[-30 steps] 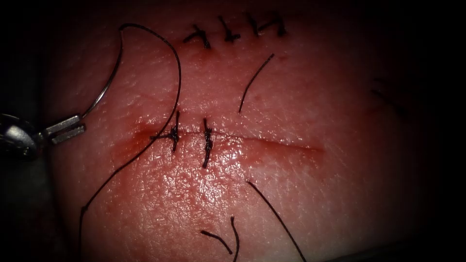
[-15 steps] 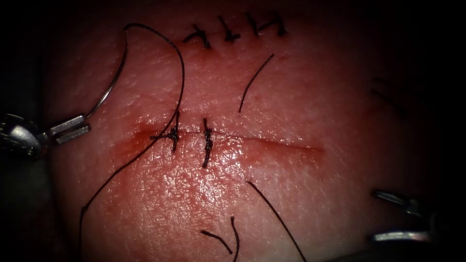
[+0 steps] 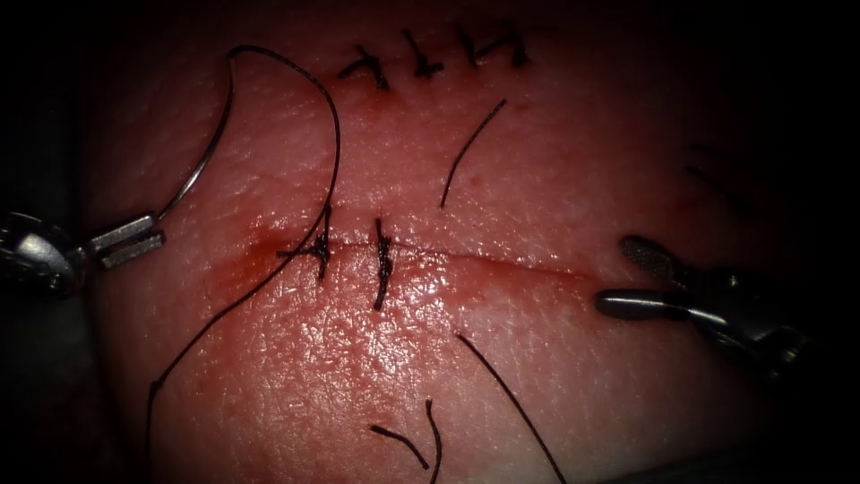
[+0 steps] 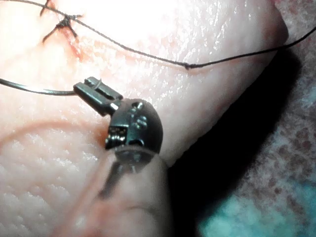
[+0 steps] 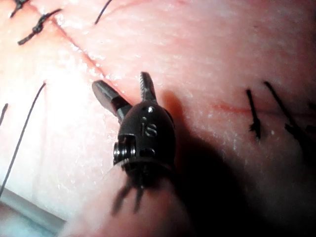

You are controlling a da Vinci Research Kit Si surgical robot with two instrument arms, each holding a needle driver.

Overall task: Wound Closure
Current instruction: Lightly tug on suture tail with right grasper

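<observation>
The cut [image 3: 502, 264] runs across the tissue [image 3: 573, 161] with two stitches [image 3: 382, 264] near its left end. At the left edge, my left tool [image 3: 130, 240] is shut on the curved needle [image 3: 202, 157] close to one end. The needle arcs up free of the tissue, and the left wrist view shows it in the left tool [image 4: 94, 88]. Thread [image 3: 333, 134] leaves the needle's upper end, drops past the left stitch and trails down-left. My right tool [image 3: 614, 273] hangs open and holds nothing at the cut's right end; its spread jaws show in the right wrist view [image 5: 120, 80].
An older row of stitches [image 3: 430, 58] lies at the far edge. Loose cut ends of thread lie above the cut [image 3: 470, 152] and below it [image 3: 506, 403]. Red fluid [image 3: 255, 269] stains the cut's left end. The tissue's edge drops off [image 4: 237, 123] beside the left tool.
My right tool has come in from the lower right and moved up and left to the cut's right end, jaws open. The left tool and needle have barely shifted.
</observation>
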